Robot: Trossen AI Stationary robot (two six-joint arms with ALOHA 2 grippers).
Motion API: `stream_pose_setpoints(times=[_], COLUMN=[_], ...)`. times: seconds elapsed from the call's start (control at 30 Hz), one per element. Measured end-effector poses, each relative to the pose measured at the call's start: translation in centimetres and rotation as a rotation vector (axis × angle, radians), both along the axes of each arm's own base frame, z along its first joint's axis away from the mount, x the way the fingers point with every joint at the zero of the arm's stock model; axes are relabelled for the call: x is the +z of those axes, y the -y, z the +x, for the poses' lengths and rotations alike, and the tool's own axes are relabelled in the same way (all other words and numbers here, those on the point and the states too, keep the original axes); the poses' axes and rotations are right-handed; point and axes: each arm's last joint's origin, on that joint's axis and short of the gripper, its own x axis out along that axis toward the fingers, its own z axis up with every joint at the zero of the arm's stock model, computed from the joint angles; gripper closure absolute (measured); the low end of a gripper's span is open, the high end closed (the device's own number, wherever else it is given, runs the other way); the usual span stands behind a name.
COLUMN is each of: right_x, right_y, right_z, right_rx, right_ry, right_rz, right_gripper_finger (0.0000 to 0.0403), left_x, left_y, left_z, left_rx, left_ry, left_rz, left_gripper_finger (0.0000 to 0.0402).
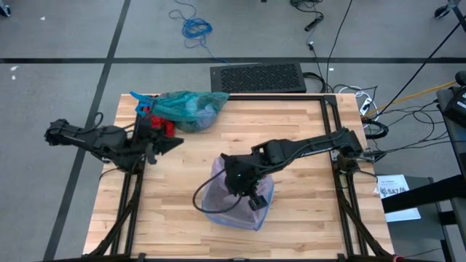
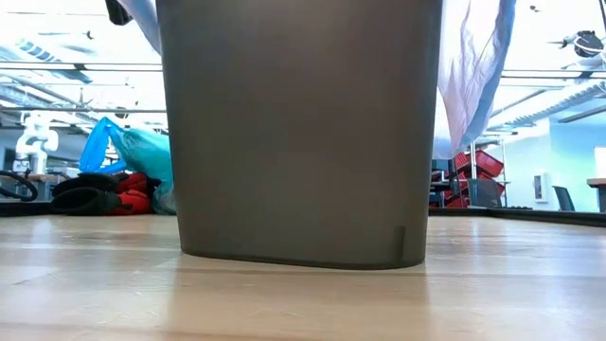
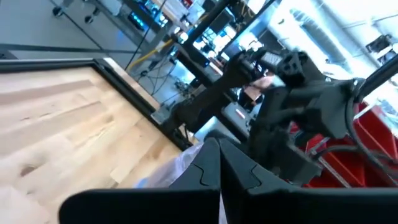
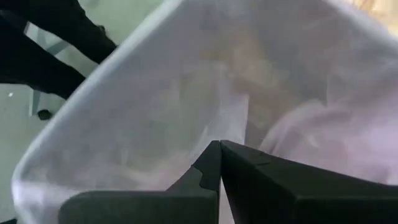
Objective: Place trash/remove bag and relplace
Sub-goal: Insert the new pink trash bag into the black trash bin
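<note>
Grey bin (image 2: 298,133) frame centre | right tool (image 1: 244,191) pressed together above pink liner (image 1: 218,191) | left tool (image 1: 154,142) pressed together, idle | teal bag (image 1: 186,109) upper left: light, crinkly, slippery; pinch gathered top.

No writing can be read; the white paper sheet (image 1: 395,191) on the floor right of the table bears marks too small.

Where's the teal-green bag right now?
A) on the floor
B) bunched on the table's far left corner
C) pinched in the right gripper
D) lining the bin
B: the teal-green bag lies crumpled on the table near the far left corner, away from the bin.
</note>
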Motion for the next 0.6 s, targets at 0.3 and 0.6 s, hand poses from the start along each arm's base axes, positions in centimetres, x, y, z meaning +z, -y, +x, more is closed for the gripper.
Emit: stream_pose_setpoints(times=[0.3,0.6], right_x=[-1.2,-5.5], right_y=[-0.5,-0.4], right_z=[2.4,3.8], right_rx=[0.000,-0.048], right_ry=[-0.044,-0.205], right_rz=[-0.019,-0.121], right_gripper_finger=[0.0403,0.0403], left_x=[0.1,-0.2], left_y=[-0.3,-0.3], left_z=[-0.9,-0.9], left_rx=[0.009,0.007], left_ry=[0.005,-0.031], left_rz=[0.023,0.032], left_gripper_finger=[0.0402,0.0402])
